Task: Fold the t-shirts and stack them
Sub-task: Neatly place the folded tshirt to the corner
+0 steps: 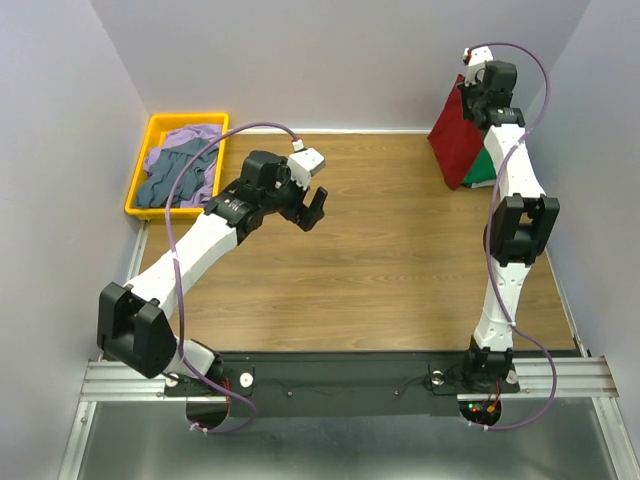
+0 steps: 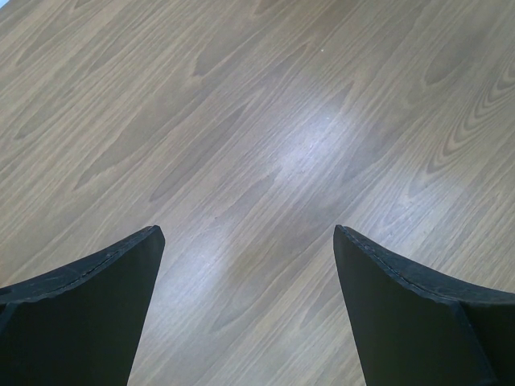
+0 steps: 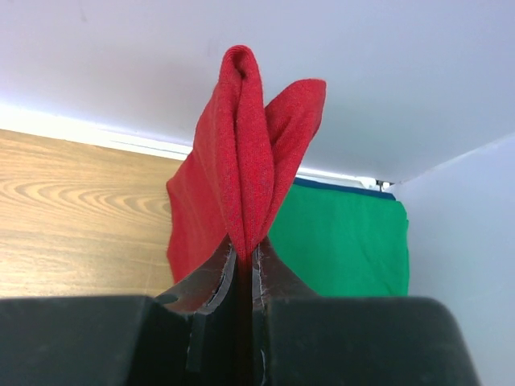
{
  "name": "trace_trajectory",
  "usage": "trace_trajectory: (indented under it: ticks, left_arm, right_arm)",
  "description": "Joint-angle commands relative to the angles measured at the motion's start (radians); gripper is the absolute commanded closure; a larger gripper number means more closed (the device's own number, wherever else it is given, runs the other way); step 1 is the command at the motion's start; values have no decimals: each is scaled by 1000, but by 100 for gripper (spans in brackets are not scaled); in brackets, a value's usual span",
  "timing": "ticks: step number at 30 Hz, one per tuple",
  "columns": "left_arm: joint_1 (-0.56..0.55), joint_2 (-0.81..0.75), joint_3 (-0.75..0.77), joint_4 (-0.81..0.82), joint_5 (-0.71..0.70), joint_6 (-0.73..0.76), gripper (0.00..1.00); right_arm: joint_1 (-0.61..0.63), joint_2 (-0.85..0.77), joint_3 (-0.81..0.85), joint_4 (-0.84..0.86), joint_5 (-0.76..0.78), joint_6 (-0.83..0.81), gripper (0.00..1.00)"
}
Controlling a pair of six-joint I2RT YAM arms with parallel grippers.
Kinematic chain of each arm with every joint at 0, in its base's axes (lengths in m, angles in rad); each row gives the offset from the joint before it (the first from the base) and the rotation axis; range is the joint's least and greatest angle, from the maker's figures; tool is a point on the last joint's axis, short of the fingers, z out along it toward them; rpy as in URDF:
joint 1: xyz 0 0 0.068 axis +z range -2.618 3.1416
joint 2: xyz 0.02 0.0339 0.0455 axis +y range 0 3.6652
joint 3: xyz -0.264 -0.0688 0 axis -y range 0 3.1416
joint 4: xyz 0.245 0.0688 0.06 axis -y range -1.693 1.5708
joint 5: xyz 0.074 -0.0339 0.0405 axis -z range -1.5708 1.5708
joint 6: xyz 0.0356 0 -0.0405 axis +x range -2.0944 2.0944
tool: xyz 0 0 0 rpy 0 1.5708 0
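Two shirts wait in the yellow tray far left: lavender shirt, grey-blue shirt. The left claw hangs wide apart over bare table. The right claw is clamped on the red shirt, above the green shirt, crowding the corner walls; better to carry it left onto open wood.

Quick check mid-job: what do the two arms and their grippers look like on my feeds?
The left arm and right arm both have white links joined by chunky black joint housings. A lavender cable loops along each. The left gripper and right gripper have matte black fingers tapering toward the tips. A white block sits at each wrist.
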State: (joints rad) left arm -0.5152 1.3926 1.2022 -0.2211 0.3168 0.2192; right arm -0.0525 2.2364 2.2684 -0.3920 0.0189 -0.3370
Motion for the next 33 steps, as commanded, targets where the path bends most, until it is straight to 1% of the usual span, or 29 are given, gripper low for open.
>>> trace_trajectory:
  ticks: [1,12,18,27,33]
  left_arm:
    - [0,-4,4,32,24,3,1]
    - [-2,-10,-12,42,19,8,1]
    - [0,2,-6,45,27,3,1]
    - [0,16,13,32,28,5,1]
    - [-2,19,16,20,30,5,1]
  right_arm:
    - [-9,-55,72,28,7,-13,99]
    - [-15,-69,115,13,3,-25,99]
    - [-40,-69,134,10,-5,-34,99]
    - [-93,-20,114,12,-14,-37,99]
    - [-150,40,160,13,-14,-53,99]
